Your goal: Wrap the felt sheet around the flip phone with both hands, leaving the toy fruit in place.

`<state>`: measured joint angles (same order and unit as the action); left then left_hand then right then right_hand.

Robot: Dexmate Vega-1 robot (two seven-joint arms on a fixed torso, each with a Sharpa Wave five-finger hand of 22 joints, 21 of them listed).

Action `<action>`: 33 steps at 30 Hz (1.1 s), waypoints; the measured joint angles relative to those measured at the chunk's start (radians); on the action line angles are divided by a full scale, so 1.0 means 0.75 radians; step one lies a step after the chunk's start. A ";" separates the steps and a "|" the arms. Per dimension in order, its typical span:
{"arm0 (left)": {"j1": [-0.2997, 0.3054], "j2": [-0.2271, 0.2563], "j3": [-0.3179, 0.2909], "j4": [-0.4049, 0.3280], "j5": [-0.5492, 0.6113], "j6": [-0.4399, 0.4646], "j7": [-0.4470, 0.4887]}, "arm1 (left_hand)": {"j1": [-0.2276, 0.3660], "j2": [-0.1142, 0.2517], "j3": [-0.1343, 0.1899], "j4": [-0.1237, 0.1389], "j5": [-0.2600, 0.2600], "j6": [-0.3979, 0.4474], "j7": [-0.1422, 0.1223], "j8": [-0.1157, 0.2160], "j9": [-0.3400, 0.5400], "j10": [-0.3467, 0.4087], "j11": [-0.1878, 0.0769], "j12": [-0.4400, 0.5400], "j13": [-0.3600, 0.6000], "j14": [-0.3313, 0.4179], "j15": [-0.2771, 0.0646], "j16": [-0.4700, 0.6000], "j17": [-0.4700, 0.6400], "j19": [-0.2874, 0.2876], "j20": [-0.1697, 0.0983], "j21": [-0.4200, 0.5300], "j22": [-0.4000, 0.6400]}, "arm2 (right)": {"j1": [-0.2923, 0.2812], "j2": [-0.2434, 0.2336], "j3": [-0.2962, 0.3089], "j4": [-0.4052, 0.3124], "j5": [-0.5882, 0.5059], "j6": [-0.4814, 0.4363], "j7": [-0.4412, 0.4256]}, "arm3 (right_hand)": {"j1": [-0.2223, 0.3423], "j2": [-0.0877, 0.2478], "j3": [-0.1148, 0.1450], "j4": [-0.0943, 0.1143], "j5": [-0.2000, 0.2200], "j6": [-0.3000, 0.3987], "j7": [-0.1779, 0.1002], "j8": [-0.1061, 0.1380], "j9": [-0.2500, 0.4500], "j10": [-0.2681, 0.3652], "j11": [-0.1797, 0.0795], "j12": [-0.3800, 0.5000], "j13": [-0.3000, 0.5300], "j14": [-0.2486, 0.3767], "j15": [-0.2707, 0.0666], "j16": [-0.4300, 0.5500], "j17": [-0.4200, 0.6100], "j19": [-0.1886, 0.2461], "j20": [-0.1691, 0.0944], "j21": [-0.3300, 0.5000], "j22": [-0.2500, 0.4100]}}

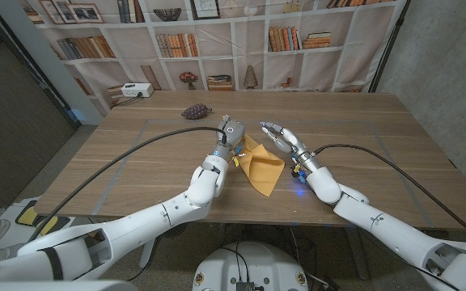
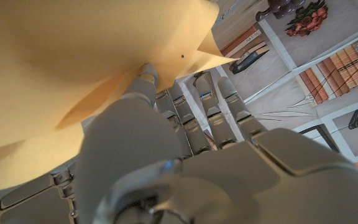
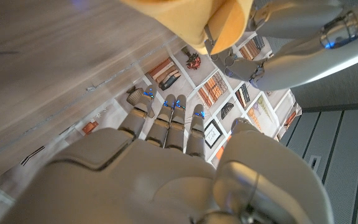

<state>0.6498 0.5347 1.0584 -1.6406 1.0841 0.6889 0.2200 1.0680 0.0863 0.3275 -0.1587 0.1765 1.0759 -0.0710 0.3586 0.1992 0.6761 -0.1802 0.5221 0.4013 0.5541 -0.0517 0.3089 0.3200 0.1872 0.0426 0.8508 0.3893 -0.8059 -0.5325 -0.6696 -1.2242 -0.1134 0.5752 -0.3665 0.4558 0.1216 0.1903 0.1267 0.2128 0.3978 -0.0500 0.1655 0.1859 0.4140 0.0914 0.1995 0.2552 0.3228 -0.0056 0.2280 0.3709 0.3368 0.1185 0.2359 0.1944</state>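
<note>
The felt sheet (image 1: 263,167) is a soft, matte, mustard-yellow square with crisp pointed corners, lying near the middle of the wooden table (image 1: 136,153), whose top is pale brown with a long straight grain and faint taped lines. The half of the sheet nearer the robot lies flat as a diamond on the wood; its far part is lifted and folded into a shallow peak. The left hand (image 1: 231,134), smooth white shells over grey metal segments, sits at the sheet's far left corner and touches it; in the left wrist view a fingertip (image 2: 146,69) presses into the underside of the sheet (image 2: 73,56), which hangs below the hand in a broad curved fold with one small dark speck, so this hand grips the felt while its other fingers reach out straight beside it. The right hand (image 1: 285,139) hovers just beyond the sheet's far right edge, fingers extended and apart, holding nothing; from the right wrist view its fingers (image 3: 169,124) reach out apart and a rolled edge of the sheet (image 3: 191,18) hangs near the left hand (image 3: 278,50). I cannot tell where the flip phone is. The toy fruit (image 1: 195,112), a dark, knobbly, grape-like cluster, rests well beyond the sheet toward the table's far edge.
</note>
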 measured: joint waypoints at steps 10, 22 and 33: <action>-0.009 -0.004 0.009 0.018 -0.006 -0.014 0.000 | 0.019 -0.022 -0.030 0.004 0.000 -0.339 -0.149 -0.181 -0.001 -0.064 -0.009 -0.049 0.004 -0.029 0.001 -0.021 -0.007 -0.079 0.021 0.005 -0.043 | 0.004 0.035 0.052 0.034 0.032 0.054 0.023 | -0.005 -0.006 0.002 -0.009 0.010 0.015 0.015 0.016 0.000 -0.004 0.005 0.000 0.000 -0.005 0.005 -0.010 -0.006 0.000 0.000 0.000 0.000; -0.033 0.005 0.035 0.027 0.033 -0.014 -0.046 | -0.027 -0.105 -0.130 0.022 0.027 -1.230 -0.184 -0.258 -0.022 -0.478 0.029 -0.351 -0.105 -0.316 0.013 -0.140 -0.141 -0.190 0.045 -0.021 -0.201 | 0.006 0.045 0.075 0.034 0.030 0.050 0.040 | -0.019 -0.020 -0.003 -0.015 0.010 0.047 0.036 0.036 0.000 -0.004 0.004 0.000 -0.006 -0.019 0.005 -0.010 -0.006 -0.007 0.007 -0.010 0.000; -0.038 0.002 0.047 0.043 0.071 -0.011 -0.055 | -0.075 -0.131 -0.186 0.050 0.037 -1.643 -0.140 -0.251 -0.024 -0.912 0.101 -0.459 -0.210 -0.671 0.021 -0.176 -0.191 -0.349 0.091 -0.131 -0.277 | 0.009 0.043 0.085 0.020 0.012 0.031 0.044 | -0.026 -0.044 0.000 -0.048 0.010 0.050 0.021 0.036 0.000 -0.060 -0.007 -0.005 -0.013 -0.085 -0.001 -0.038 -0.023 -0.062 -0.038 -0.026 -0.006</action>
<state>0.6214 0.5360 1.0935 -1.6082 1.1370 0.6808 0.1784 1.0121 -0.0123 0.1882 -0.1213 0.2040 -0.1566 -0.1763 0.1703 0.1812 -0.0078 -0.1042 0.1778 0.2438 0.0508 -0.0358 0.1771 0.1766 -0.0743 0.1108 0.7529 0.1813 -0.7988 -0.5002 -0.6062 -1.2094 -0.1044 0.5981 -0.3332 0.4360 0.0886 0.1905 0.0906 0.2206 0.4356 -0.0345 0.1927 0.1863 0.3690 0.0860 0.1957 0.2458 0.2587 -0.0066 0.1993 0.3536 0.2900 0.0898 0.2163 0.1902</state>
